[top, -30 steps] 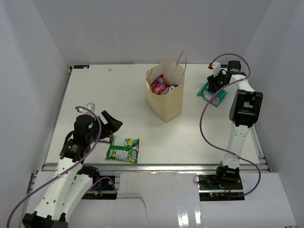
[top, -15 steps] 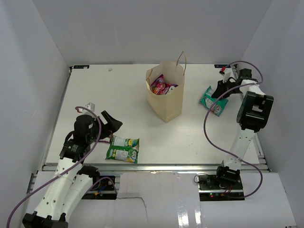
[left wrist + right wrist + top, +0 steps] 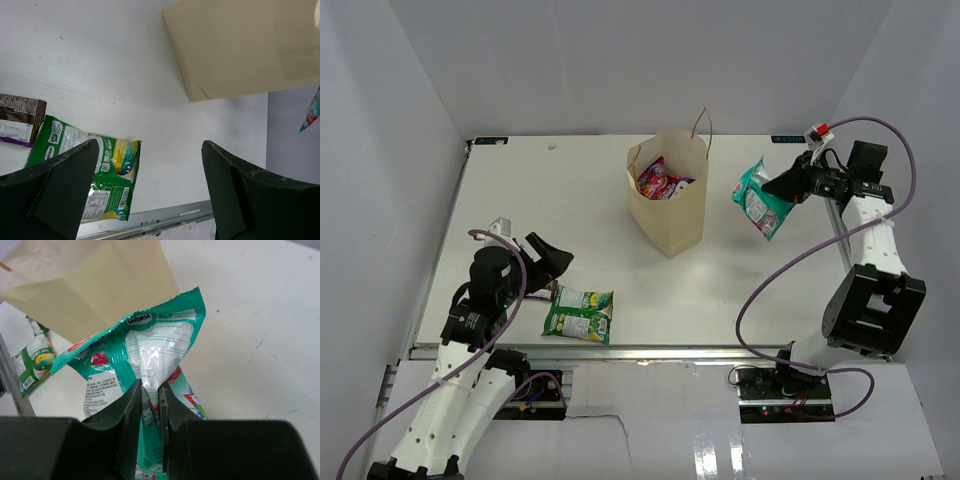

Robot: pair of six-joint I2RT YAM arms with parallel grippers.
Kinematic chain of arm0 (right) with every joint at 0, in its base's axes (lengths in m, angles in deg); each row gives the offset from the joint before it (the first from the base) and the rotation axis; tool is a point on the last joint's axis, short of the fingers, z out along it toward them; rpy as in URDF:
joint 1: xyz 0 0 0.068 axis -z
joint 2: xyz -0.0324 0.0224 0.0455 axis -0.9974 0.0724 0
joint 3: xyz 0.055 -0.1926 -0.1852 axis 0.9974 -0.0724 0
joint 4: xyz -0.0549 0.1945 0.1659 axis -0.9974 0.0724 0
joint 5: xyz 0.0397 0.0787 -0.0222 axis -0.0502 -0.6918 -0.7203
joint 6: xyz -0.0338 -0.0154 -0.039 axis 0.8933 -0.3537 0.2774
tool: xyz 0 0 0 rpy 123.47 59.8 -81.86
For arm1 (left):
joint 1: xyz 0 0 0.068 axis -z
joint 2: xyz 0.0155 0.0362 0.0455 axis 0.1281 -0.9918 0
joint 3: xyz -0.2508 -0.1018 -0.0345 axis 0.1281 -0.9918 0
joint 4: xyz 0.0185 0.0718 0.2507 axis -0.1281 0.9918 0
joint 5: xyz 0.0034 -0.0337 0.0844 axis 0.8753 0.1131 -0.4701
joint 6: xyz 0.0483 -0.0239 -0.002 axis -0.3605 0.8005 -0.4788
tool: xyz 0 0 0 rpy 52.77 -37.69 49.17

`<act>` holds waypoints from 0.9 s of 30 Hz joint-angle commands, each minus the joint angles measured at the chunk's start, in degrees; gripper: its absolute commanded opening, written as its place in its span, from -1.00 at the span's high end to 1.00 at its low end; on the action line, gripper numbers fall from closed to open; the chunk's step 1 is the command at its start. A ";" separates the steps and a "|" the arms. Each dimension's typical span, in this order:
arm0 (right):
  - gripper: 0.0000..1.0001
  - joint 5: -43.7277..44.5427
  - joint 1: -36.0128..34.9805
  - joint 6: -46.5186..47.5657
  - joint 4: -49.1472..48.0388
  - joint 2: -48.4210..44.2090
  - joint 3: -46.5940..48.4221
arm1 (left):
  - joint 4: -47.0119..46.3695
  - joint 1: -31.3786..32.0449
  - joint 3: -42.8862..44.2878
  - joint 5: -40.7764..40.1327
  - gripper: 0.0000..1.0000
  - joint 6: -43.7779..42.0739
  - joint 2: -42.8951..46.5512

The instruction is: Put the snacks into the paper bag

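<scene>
The tan paper bag (image 3: pixel 669 205) stands upright at the table's middle back, with the purple-pink candy pouch (image 3: pixel 658 180) inside it. My right gripper (image 3: pixel 782 187) is shut on the teal-white packet (image 3: pixel 758 199) and holds it in the air to the right of the bag; the wrist view shows the packet (image 3: pixel 150 355) pinched between the fingers (image 3: pixel 131 410). My left gripper (image 3: pixel 552 262) is open and empty just left of the green packet (image 3: pixel 579 313), which lies flat near the front edge. The green packet (image 3: pixel 107 175) and a small brown bar (image 3: pixel 20 120) show in the left wrist view.
The paper bag's side (image 3: pixel 240 45) fills the upper right of the left wrist view. The table's metal front rail (image 3: pixel 650 350) runs just below the green packet. White walls enclose the table on three sides.
My right gripper has lifted the teal-white packet off the table at the back right and raised it in the air, the arm swinging outward. My left arm shifted slightly.
</scene>
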State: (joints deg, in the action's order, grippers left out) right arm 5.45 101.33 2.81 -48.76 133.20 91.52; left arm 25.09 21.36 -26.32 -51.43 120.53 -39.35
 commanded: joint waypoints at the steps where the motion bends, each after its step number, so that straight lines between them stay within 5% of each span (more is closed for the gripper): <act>1: 0.85 -6.79 -0.80 -9.46 -9.50 -8.12 -0.06 | 0.38 0.06 2.79 -1.93 -0.89 0.90 1.16; 6: 0.85 -4.09 -9.05 -19.39 -19.27 -12.96 10.10 | 0.91 0.06 3.67 -4.83 -0.89 1.43 1.07; 13: 0.85 32.25 -33.56 -13.08 -16.63 -7.18 21.73 | 3.81 -0.02 5.08 -8.79 -0.86 3.89 -0.60; 19: 0.85 49.87 -40.26 -14.65 -22.69 2.05 25.17 | 5.92 -0.02 3.68 -10.20 -0.86 6.52 4.05; 27: 0.84 54.29 -43.26 -12.20 -31.49 4.79 14.90 | 10.04 -0.02 4.37 -16.87 -0.84 11.35 3.80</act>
State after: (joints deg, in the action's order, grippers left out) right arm 55.73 59.26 -10.74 -71.84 141.24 107.96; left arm 31.95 21.36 -23.41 -63.94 128.94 -34.01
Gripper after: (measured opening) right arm 0.218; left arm 0.928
